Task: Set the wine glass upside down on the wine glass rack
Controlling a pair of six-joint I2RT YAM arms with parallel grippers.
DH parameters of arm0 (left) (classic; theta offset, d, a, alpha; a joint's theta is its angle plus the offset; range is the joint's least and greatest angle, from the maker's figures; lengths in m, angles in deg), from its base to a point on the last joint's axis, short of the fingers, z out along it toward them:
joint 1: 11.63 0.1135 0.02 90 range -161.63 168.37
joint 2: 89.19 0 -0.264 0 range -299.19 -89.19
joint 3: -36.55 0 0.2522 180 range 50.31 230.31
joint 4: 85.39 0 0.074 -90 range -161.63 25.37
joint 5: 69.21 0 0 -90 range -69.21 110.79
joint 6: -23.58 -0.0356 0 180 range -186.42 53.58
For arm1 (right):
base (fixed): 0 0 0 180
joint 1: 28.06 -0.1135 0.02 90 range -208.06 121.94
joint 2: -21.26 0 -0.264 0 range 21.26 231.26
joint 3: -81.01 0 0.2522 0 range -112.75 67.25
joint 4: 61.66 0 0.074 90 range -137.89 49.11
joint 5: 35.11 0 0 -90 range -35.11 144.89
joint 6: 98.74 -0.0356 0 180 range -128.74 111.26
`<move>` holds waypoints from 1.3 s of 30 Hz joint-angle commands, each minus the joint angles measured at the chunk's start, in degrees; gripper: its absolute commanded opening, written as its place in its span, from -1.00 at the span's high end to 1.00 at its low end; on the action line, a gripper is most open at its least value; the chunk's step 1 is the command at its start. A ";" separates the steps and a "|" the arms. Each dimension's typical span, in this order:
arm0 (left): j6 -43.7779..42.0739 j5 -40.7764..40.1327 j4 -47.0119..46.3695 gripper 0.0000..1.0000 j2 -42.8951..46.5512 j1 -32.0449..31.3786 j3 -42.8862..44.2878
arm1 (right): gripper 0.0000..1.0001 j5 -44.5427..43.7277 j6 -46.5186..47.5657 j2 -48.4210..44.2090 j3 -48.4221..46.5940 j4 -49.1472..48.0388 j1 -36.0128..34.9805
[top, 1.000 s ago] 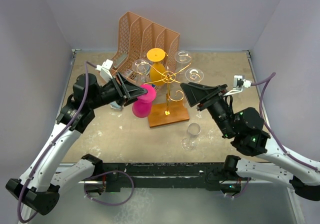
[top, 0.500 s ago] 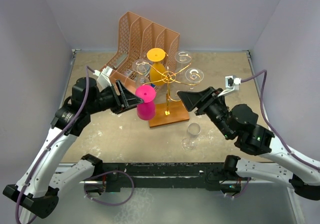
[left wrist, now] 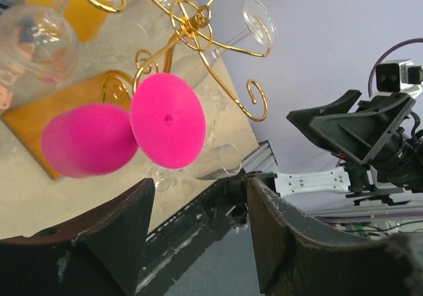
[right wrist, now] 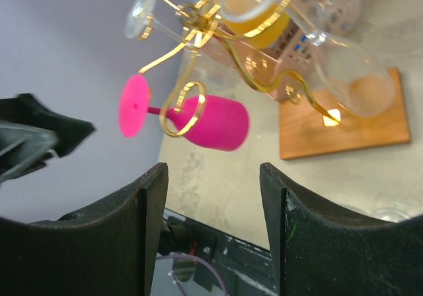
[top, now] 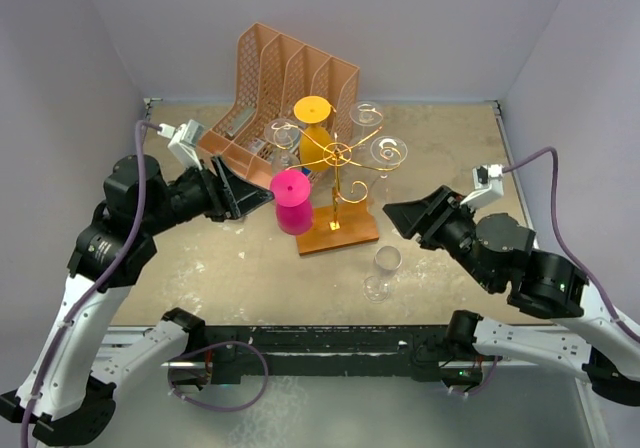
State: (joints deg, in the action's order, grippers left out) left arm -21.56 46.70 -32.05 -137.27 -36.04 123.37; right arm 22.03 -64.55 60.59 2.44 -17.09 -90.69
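From above, the matte pink wine glass is seen inverted, its flat round foot uppermost, at the left of the thin gold wire rack. The left gripper is spread wide and empty just left of it. The right gripper, likewise spread and empty, is seen right of the rack. From the right wrist, the stem is ringed by a gold curl.
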 commanded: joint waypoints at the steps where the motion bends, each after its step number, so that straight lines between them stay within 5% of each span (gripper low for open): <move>1: -5.29 -5.90 1.24 -0.12 0.78 0.15 3.42 | -0.19 -2.91 -6.01 -0.03 1.00 8.52 -0.21; 15: -9.14 -11.08 4.63 -0.11 0.71 0.07 5.83 | 0.10 4.52 0.99 4.26 7.23 11.60 -0.18; 39: -10.02 -11.62 5.36 -0.08 0.35 0.10 6.70 | 0.20 9.82 8.01 10.38 9.87 9.95 -0.21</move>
State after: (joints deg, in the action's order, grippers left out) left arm -30.13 36.03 -26.04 -137.29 -36.04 127.74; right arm 30.95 -59.17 70.73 13.10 -7.75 -90.69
